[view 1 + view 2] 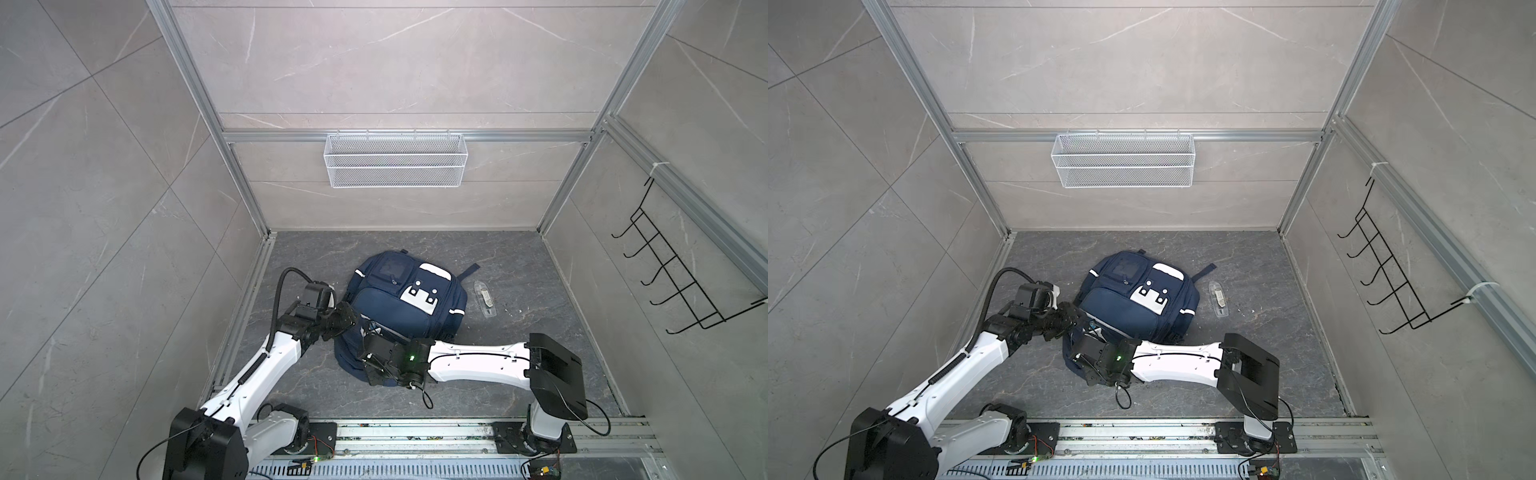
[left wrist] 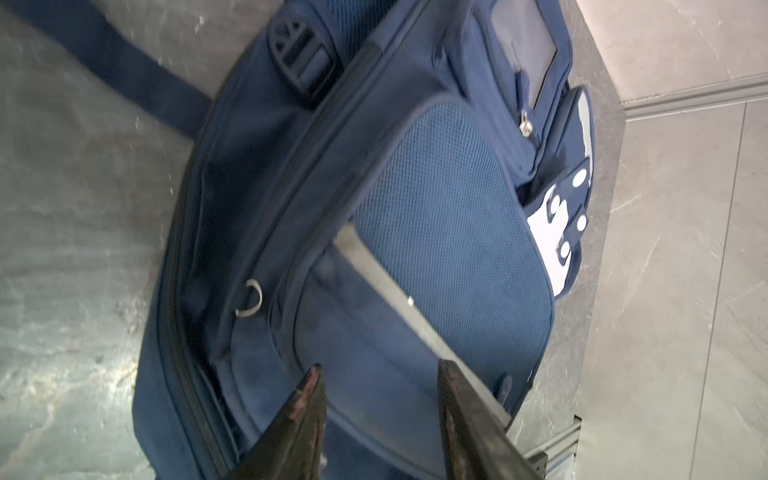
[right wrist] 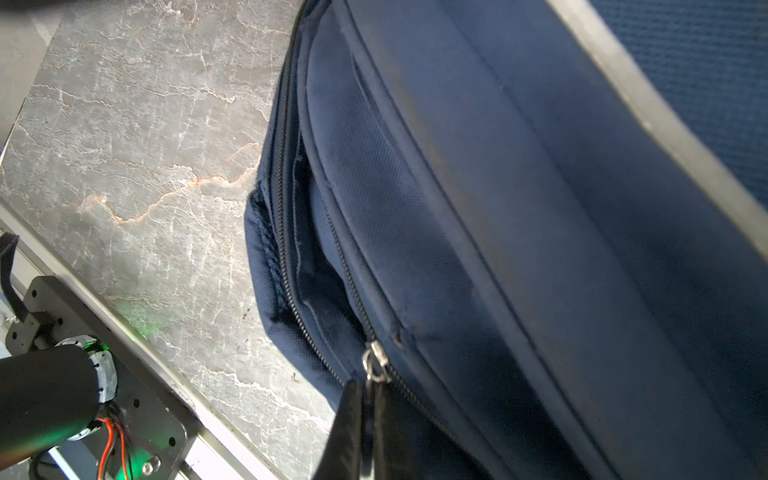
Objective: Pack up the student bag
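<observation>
Currently the bag [image 1: 399, 316] is laid flat, front up, mid-tabletop [image 1: 519, 270], within reach of both arms. Its main compartment is found partly unzipped; the contents cannot be made out. The wall basket [image 1: 394, 160] is seen empty. The left gripper [image 2: 379, 365] is held open over the side fabric, grasping nothing. The right gripper [image 3: 368, 388] is clamped on the zip pull [image 3: 375, 363], presumably to work the zip.
</observation>
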Controlling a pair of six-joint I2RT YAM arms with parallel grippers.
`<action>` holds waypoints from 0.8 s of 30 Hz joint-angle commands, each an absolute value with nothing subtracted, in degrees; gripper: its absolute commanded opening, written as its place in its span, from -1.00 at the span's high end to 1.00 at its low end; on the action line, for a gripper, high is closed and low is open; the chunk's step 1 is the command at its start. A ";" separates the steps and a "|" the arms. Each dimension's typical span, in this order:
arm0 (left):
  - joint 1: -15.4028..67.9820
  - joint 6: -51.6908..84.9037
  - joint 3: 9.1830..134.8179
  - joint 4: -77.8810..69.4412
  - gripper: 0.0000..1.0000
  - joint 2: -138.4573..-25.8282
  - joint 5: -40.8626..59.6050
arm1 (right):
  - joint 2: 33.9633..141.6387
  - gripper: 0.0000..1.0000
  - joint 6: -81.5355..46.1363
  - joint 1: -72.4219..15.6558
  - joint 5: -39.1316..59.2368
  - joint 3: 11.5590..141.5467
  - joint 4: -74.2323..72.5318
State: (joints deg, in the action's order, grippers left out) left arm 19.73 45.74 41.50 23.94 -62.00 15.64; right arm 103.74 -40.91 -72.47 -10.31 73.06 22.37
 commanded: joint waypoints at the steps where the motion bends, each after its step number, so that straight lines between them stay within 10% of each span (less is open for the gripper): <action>1: 20.78 49.00 39.99 22.24 0.06 -59.41 17.45 | 103.18 1.00 -40.16 -72.77 -10.12 73.79 20.93; 16: 23.91 53.00 38.02 12.08 0.09 -67.37 15.98 | 103.35 1.00 -39.75 -72.81 -9.16 74.55 20.76; 24: 23.48 50.43 40.95 15.02 0.98 -69.95 12.52 | 100.51 1.00 -40.90 -72.06 -9.44 70.92 21.26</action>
